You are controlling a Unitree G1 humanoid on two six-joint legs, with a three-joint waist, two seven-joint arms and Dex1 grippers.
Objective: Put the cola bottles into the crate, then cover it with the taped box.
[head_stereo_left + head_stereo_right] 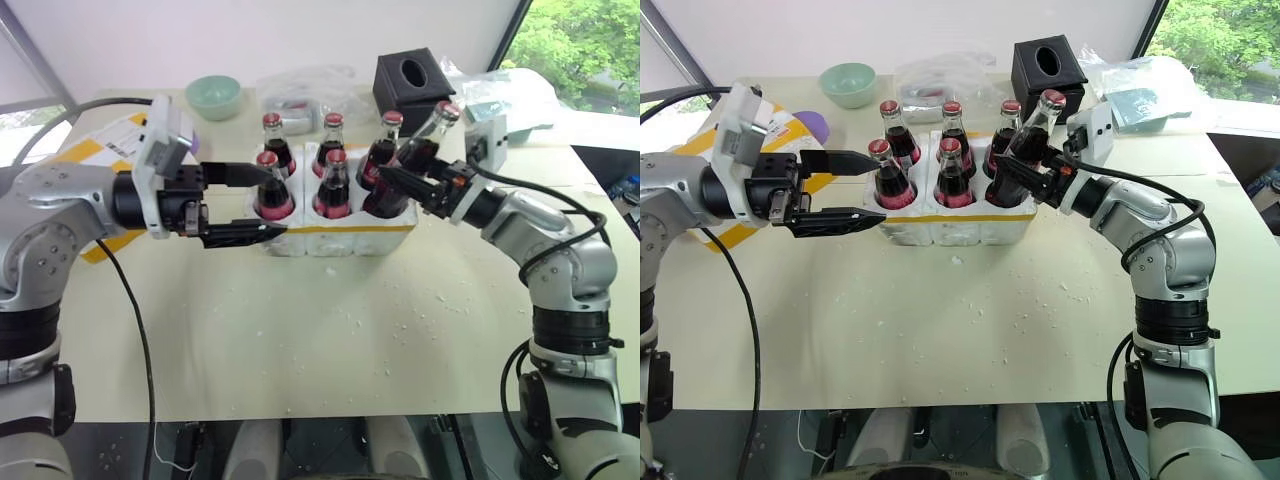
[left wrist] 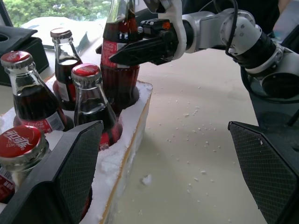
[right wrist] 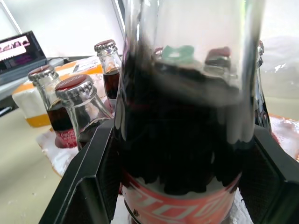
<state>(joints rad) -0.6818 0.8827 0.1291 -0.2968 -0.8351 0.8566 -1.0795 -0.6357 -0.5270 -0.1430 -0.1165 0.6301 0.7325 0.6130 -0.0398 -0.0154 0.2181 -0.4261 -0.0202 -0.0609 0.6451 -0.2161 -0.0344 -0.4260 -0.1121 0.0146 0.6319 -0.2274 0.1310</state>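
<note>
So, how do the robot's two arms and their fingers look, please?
Both arms are silver-grey metal with black joint segments and loose black cables. Each wrist carries a white block-shaped camera housing. The left gripper has two long, tapered black fingers; in the left wrist view their inner pads show a fine mesh texture. The right gripper is black too.

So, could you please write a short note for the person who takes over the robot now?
Right hand: shut on the sixth cola bottle, tilted, its base at the crate's front right well, not yet upright.
Left hand: open, at the crate's left end, beside the front left bottle, not gripping.
Done: five bottles stand in wells.
Left: seat the sixth, then cover the crate with the taped box, which lies behind the left arm.
</note>
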